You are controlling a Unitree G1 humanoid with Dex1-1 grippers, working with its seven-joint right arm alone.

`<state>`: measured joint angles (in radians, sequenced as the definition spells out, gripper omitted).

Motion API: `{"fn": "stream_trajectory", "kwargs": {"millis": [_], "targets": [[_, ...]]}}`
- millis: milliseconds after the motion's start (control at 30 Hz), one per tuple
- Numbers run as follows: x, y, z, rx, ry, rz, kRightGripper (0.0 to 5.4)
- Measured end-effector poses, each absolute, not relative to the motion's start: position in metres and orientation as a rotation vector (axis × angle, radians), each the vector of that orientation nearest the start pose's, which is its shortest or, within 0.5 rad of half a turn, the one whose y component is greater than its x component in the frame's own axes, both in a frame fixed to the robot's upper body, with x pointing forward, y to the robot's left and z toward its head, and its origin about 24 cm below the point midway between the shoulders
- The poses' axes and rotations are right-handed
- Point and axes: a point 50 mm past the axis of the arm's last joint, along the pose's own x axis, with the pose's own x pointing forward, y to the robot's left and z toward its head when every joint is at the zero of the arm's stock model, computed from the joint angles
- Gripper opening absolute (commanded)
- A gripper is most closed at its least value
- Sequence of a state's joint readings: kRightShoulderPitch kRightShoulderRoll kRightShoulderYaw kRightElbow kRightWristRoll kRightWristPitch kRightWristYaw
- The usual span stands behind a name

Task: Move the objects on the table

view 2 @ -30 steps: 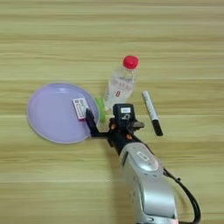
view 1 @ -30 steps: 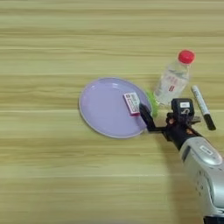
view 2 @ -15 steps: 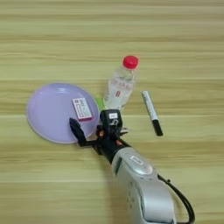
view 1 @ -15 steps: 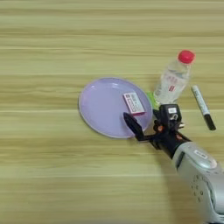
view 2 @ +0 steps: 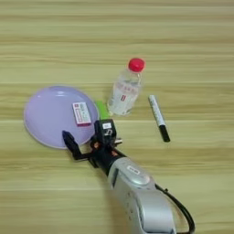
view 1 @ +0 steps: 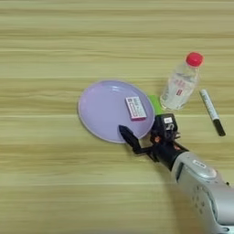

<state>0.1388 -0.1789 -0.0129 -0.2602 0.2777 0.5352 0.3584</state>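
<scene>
The end effector (view 1: 144, 138) is held low at the near rim of the plate (view 1: 98, 109), its fingers apart and empty. The box (view 1: 135, 108) lies on the plate, the block (view 1: 156, 104) just beside it; bottle (view 1: 181, 83) and pen (view 1: 212, 112) rest on the desk (view 1: 55, 183), so nothing is being carried

We are seeing the small green block (view 1: 155, 103) partly hidden behind the black two-fingered gripper (view 1: 142, 135); the silver forearm (view 2: 141, 205) is running off the bottom edge.
</scene>
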Motion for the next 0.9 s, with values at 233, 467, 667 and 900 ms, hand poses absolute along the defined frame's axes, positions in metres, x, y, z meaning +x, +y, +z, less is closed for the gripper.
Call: {"fn": "stream_trajectory", "kwargs": {"millis": [233, 467, 667, 900], "targets": [[0.223, -0.154, 0.026, 0.143, 0.384, 0.412, 5.38], [0.228, -0.143, 0.025, 0.136, 0.38, 0.453, 5.38], [0.23, -0.133, 0.025, 0.13, 0.379, 0.499, 5.38], [0.232, -0.13, 0.025, 0.125, 0.379, 0.512, 5.38]]}}
